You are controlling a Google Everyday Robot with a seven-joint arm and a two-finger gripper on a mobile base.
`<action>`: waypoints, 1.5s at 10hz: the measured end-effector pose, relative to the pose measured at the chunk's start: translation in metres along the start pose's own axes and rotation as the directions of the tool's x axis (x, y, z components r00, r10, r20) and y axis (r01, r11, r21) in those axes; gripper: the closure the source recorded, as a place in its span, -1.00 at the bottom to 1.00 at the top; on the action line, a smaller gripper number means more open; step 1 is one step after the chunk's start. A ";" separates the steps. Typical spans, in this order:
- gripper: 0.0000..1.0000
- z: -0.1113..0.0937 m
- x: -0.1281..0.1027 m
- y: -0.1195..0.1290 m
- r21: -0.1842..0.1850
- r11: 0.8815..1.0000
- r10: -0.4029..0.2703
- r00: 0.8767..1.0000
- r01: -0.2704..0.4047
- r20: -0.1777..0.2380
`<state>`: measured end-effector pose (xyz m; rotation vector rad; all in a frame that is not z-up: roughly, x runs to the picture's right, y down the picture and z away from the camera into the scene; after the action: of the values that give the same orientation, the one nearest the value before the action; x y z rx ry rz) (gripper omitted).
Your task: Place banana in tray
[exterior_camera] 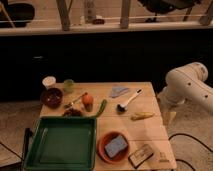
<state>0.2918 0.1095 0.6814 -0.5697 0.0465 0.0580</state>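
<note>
Nearest lies the tray, banana beyond; right of the table, the bent arm dangles its pincer, state unclear.

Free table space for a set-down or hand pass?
Tray floor is bare; so is the table between banana and orange bowl. Left rear is crowded around the dark bowl. Gripper hangs by its right edge.

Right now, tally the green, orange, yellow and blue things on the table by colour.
Green: 3 (tray, cup, long vegetable)
Orange: 2 (bowl, carrot-like item)
Yellow: 1 (banana)
Blue: 2 (sponge, cloth)
Total: 8
Gripper hangs beside the table's right edge, apart from the banana.
</note>
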 end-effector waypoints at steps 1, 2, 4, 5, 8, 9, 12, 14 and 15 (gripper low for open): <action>-0.60 0.000 0.000 0.000 0.000 1.000 0.000 1.000 0.000 0.000; -0.60 0.000 0.000 0.000 0.000 1.000 0.000 1.000 0.000 0.000; -0.60 0.012 0.001 -0.009 0.008 1.000 0.011 1.000 -0.012 0.010; -0.60 0.023 -0.002 -0.017 0.012 1.000 0.014 1.000 -0.015 0.020; -0.60 0.038 0.000 -0.025 0.018 0.999 0.030 0.999 -0.030 0.034; -0.60 0.041 0.000 -0.028 0.020 0.999 0.036 0.999 -0.036 0.040; -0.60 0.065 -0.002 -0.038 0.012 0.998 0.064 0.996 -0.065 0.068; -0.60 0.074 0.001 -0.043 0.008 0.996 0.083 0.993 -0.084 0.081; -0.60 0.079 0.002 -0.043 0.003 0.995 0.094 0.991 -0.095 0.092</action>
<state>0.2987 0.1162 0.7704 -0.5567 -0.0155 0.1760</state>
